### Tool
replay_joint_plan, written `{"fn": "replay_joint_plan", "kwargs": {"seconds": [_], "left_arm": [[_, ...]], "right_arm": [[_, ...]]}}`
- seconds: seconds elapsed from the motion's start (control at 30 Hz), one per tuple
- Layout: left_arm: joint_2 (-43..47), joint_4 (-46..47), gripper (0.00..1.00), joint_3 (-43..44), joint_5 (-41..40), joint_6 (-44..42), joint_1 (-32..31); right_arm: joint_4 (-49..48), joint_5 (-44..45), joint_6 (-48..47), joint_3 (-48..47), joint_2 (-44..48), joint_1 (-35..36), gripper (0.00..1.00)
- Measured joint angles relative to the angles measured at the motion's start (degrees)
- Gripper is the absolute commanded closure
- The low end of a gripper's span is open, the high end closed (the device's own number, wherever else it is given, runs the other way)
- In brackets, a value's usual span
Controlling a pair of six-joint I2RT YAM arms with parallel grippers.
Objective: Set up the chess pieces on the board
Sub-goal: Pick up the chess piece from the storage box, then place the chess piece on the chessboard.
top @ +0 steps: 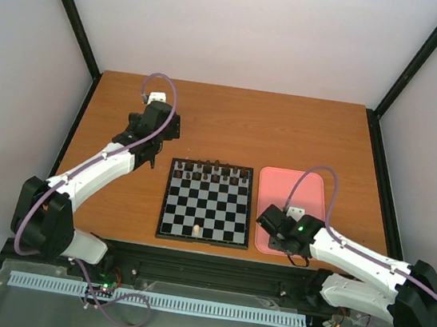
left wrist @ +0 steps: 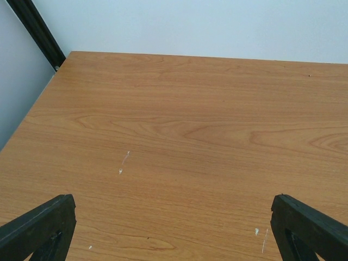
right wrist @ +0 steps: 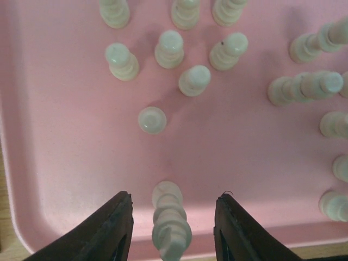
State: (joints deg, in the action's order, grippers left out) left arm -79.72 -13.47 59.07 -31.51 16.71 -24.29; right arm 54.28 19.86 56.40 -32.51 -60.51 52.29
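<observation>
The right pincer (right wrist: 174,198), partly open, straddles a pale piece (right wrist: 169,220) without touching it, in the tray (right wrist: 65,163) just right of the board (top: 207,201). The left pincer (left wrist: 173,202) gapes wide left of the board, empty.

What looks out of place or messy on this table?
Nothing looks spilled or broken. The oddity: only one pale piece stands on the board, at its near edge, while the other pale chess pieces stand scattered in the pink tray. Small white flecks mark the table.
</observation>
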Motion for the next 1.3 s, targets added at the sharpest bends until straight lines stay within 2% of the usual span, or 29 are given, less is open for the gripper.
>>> {"fn": "replay_joint_plan", "kwargs": {"seconds": [0.47, 0.63, 0.73, 0.93, 1.13, 1.3], "left_arm": [[-0.7, 0.0, 0.0, 0.0, 0.0, 0.0, 0.0], [-0.9, 0.0, 0.0, 0.0, 0.0, 0.0, 0.0], [-0.9, 0.0, 0.0, 0.0, 0.0, 0.0, 0.0], [-0.9, 0.0, 0.0, 0.0, -0.2, 0.0, 0.0], [-0.9, 0.0, 0.0, 0.0, -0.3, 0.0, 0.0], [-0.9, 0.0, 0.0, 0.0, -0.2, 0.0, 0.0]], "right_arm": [[-3.1, -1.3, -1.4, 0.4, -1.3, -0.9, 0.8], [-3.5, -1.4, -1.4, 1.1, -1.4, -0.9, 0.93], [-4.0, -1.5, -1.4, 1.1, -1.4, -0.9, 0.97], [-1.7, -1.6, -3.1, -2.2, -1.3, -0.9, 0.97], [-1.0, -2.8, -8.2, -12.9, -1.7, 2.3, 0.97], [-5.1, -4.1, -13.1, -21.0, -10.7, 9.1, 0.97]]}}
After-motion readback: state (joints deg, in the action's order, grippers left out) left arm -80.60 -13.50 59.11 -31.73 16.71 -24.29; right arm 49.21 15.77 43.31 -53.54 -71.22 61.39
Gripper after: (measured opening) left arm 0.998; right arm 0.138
